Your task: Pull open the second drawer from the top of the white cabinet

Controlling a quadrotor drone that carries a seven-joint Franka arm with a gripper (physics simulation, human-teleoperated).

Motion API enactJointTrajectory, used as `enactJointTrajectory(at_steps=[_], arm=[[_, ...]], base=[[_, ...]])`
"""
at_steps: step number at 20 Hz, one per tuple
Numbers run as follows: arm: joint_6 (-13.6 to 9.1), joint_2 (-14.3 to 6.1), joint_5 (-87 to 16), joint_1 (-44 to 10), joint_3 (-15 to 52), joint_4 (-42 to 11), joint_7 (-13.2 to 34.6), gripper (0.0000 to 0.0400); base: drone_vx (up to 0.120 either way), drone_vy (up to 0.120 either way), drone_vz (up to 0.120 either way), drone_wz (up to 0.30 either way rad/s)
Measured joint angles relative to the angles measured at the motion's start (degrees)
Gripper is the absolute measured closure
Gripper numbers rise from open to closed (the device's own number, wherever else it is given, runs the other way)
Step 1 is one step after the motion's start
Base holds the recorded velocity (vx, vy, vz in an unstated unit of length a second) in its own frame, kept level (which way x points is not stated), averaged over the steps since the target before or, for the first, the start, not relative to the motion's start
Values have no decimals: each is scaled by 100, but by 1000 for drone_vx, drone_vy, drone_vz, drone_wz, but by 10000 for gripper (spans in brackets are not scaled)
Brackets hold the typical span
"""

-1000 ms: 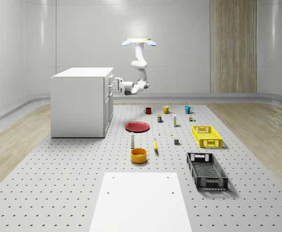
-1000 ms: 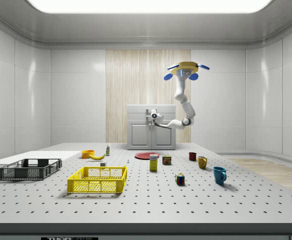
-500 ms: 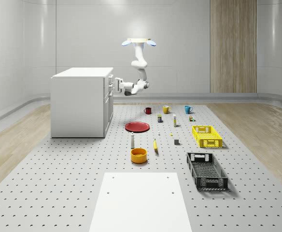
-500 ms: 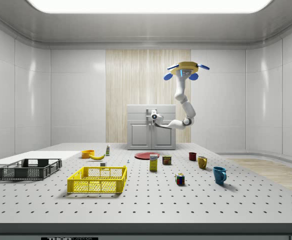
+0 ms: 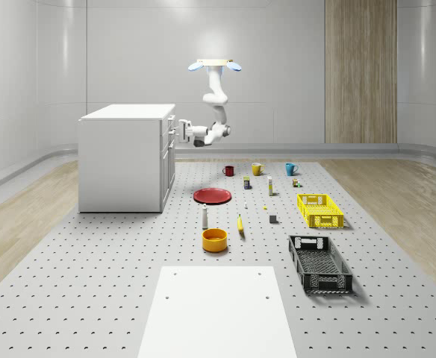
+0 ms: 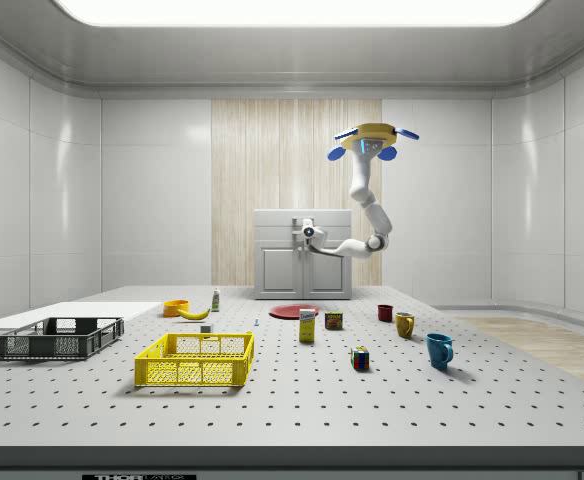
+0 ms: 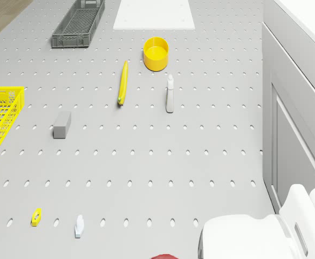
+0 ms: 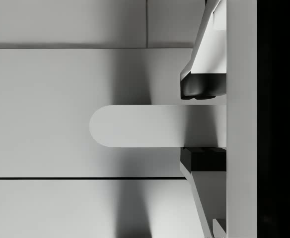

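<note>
A: Fingers (image 8: 203,92) status?

B: They sit either side of the handle (image 8: 135,126), pads touching or nearly so; grip looks closed on it.

A: Risk?

B: The handle is caught well in from its end. A skewed pull may slip the gripper (image 8: 203,126) off.

A: Drawer (image 8: 60,113)?

B: White, flat-fronted, flush in the cabinet (image 5: 125,158), second from top. Drone (image 5: 214,65) hovers beside the cabinet.

I see drone (image 5: 215,65) hovering above surface (image 5: 91,283), right of white cabinet (image 5: 125,158). Arm hangs down, bends toward cabinet front. End effector (image 5: 178,128) at upper drawers (image 5: 170,131). Red plate (image 5: 213,195), orange bowl (image 5: 214,239), yellow crate (image 5: 320,210), black crate (image 5: 319,263) lie well apart.
</note>
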Motion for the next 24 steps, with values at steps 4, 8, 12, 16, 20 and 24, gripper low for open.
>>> enactJointTrajectory(at_steps=[4,8,12,16,20,24], arm=[[-98,-71,-65,-71,-53,-64,9,276],[-187,-134,-125,-132,-105,-118,8,283],[-250,-176,-160,-179,-137,-154,21,291],[-313,-219,-206,-224,-175,-189,37,293],[-437,-312,-331,-293,-283,-259,78,294],[-570,-408,-477,-362,-414,-329,121,295]], base=[[0,0,0,0],[0,0,0,0],[0,0,0,0],[0,0,0,0],[0,0,0,0],[0,0,0,0]])
